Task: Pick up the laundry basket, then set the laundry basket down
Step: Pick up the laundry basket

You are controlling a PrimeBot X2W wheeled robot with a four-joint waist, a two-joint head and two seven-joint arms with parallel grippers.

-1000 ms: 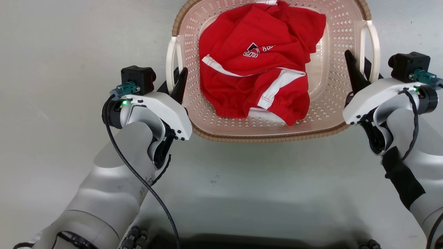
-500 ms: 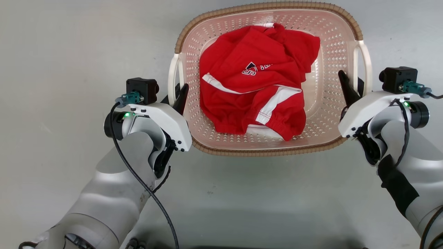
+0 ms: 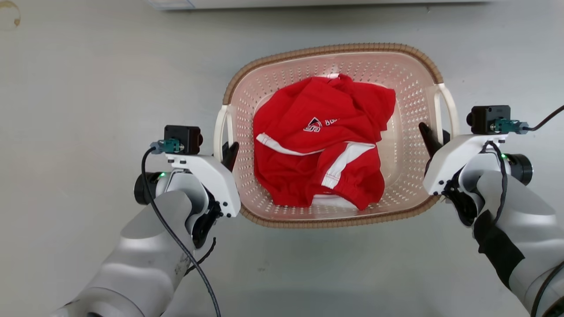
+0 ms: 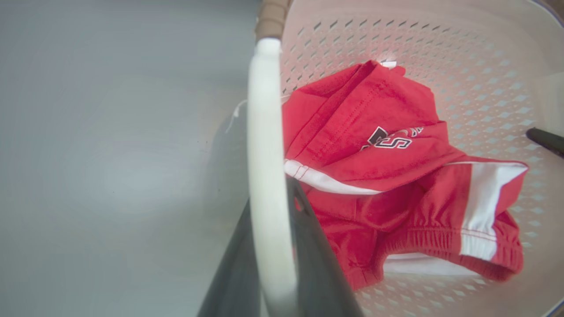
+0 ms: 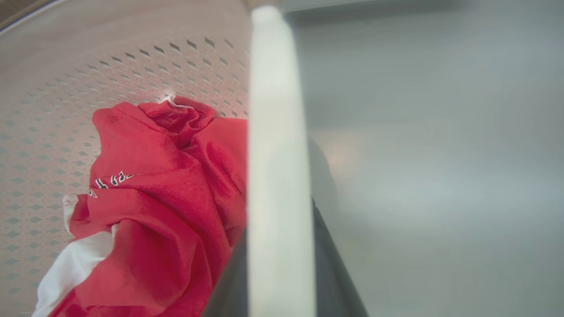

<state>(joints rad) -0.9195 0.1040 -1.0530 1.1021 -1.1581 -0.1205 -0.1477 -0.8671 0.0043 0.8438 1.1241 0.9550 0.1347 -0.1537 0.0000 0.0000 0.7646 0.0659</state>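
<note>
The laundry basket [image 3: 414, 92] is pale pink and perforated, with a brown woven-look rim, and it sits between my two arms in the head view. A red garment with white stripes [image 3: 321, 145] lies crumpled inside it. My left gripper [image 3: 227, 152] is shut on the basket's white left handle [image 3: 219, 132]. My right gripper [image 3: 434, 137] is shut on the white right handle [image 3: 451, 108]. In the left wrist view the handle [image 4: 264, 145] runs up between my gripper's [image 4: 269, 198] dark fingers [image 4: 317, 264]. The right wrist view shows the same, the handle [image 5: 275, 132] passing through the gripper [image 5: 277, 220].
Pale grey floor [image 3: 88, 88] surrounds the basket on all sides. A white edge of something [image 3: 176, 3] runs along the top of the head view, and a brownish mark [image 3: 9, 13] sits at the top left. The other gripper's fingertip [image 4: 546, 141] shows at the left wrist view's right edge.
The head view has shifted: the basket now shows whole, smaller and lower in the picture, and the arms with it. Both grippers have kept their hold on the handles.
</note>
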